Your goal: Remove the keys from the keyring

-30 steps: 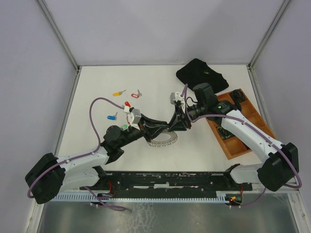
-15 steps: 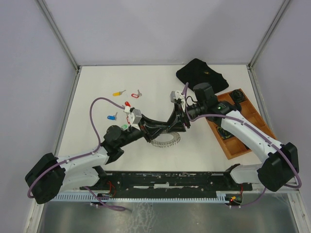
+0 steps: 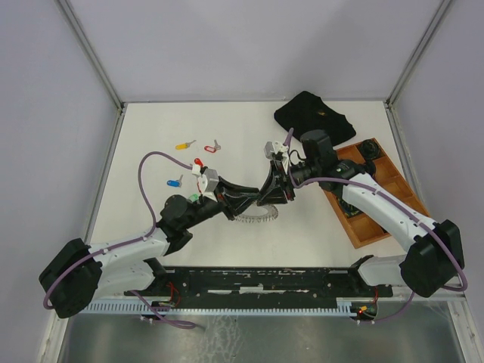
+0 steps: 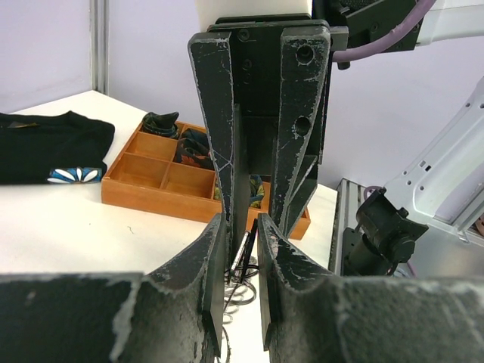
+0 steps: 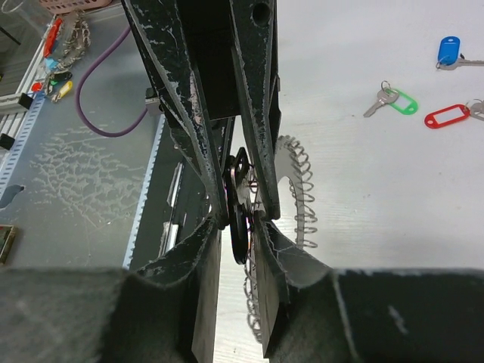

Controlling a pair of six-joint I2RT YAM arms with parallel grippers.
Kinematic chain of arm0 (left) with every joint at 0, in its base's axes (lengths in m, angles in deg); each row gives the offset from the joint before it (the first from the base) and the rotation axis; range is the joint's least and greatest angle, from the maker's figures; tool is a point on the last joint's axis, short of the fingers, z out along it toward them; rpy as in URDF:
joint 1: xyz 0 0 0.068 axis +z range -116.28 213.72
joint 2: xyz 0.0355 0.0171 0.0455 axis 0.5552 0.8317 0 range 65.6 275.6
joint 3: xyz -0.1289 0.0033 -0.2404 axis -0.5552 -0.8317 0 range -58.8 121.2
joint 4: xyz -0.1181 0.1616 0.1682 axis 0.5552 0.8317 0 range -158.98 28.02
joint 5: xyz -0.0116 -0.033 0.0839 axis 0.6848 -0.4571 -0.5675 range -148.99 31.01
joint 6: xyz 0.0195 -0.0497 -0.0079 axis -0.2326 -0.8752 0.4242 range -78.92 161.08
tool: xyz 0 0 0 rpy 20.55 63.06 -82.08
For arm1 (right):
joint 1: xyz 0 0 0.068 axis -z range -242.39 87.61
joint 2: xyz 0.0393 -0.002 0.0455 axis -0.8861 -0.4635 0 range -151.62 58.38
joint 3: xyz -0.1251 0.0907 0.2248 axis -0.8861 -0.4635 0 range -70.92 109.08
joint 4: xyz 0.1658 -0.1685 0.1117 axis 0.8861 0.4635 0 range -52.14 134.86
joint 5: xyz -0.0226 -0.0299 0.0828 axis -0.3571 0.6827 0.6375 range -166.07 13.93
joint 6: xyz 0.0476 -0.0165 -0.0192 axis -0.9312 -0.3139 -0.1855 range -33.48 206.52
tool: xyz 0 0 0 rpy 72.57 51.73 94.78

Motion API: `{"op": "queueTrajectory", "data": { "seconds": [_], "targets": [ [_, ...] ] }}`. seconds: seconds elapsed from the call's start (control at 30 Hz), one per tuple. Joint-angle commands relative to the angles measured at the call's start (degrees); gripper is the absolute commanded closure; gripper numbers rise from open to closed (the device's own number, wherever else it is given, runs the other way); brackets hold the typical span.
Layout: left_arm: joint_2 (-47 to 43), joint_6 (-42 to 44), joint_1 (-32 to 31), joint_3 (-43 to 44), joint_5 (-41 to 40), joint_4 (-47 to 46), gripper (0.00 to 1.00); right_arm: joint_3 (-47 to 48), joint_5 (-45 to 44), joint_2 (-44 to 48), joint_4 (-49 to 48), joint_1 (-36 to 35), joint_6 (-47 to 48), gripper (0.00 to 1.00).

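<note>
— Left gripper [image 4: 242, 253], status?

— Jaws drawn in to a narrow slot around a thin dark piece. Whether the pads actually bear on it, I cannot tell. The right gripper [image 5: 239, 227] meets it head-on, tip to tip, and appears pinched onto the black key [image 5: 240, 219].

— Location of the keyring?

— The keyring [image 3: 255, 218] lies directly beneath that meeting point, its fringe showing just beside the right fingers. The black key looks not yet free of it.

— How should the step be handled?

— In my judgement, one side should hold firm while the other draws the key along the wire in a slow, straight line, without twisting. Both sets of fingers crowd one small spot, so a slip is likely if either pulls sideways.

— Edges and clearances?

— Loose keys lie on the left arm's side of the keyring: the green key [image 5: 397, 100] nearest, the red key [image 5: 446, 116] and blue key [image 5: 448, 51] further off, and the yellow key [image 3: 184, 144] furthest. The wooden tray [image 4: 136, 197] sits well apart on the right arm's side, and the black cloth [image 3: 314, 117] lies beyond the keyring towards the far edge. The bare table [image 3: 318, 234] between the keyring and the arm bases offers the best room for the draw.
</note>
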Motion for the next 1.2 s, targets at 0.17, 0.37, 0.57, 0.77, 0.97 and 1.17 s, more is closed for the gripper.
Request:
{"op": "queueTrajectory", "data": {
  "seconds": [0.17,0.37,0.57,0.77,0.97,1.17],
  "targets": [
    [-1.2,-3.9,-0.3,0.7,1.5,-8.5,0.97,-0.5,2.7,-0.4,-5.3,-0.2,-1.6,0.69],
    [-1.4,-4.6,-0.3,0.6,1.6,-9.3,0.97,-0.7,2.6,-0.6,-6.0,-0.3,-2.1,0.68],
    [-1.6,-5.2,-0.3,0.5,1.6,-9.8,0.97,-0.9,2.3,-0.6,-6.6,-0.4,-2.9,0.70],
    [-2.0,-5.5,-0.3,0.2,0.9,-10.0,0.97,-0.7,2.9,-0.6,-6.6,-0.4,-3.0,0.77],
    [-2.2,-5.4,-0.3,0.0,1.2,-10.0,0.97,0.2,4.1,-0.3,-4.9,-0.4,-1.6,1.00],
    [-3.4,-4.0,-0.2,-0.3,0.0,-6.8,0.95,5.2,0.1,0.2,9.3,-0.4,9.6,1.00]
  ]
}}
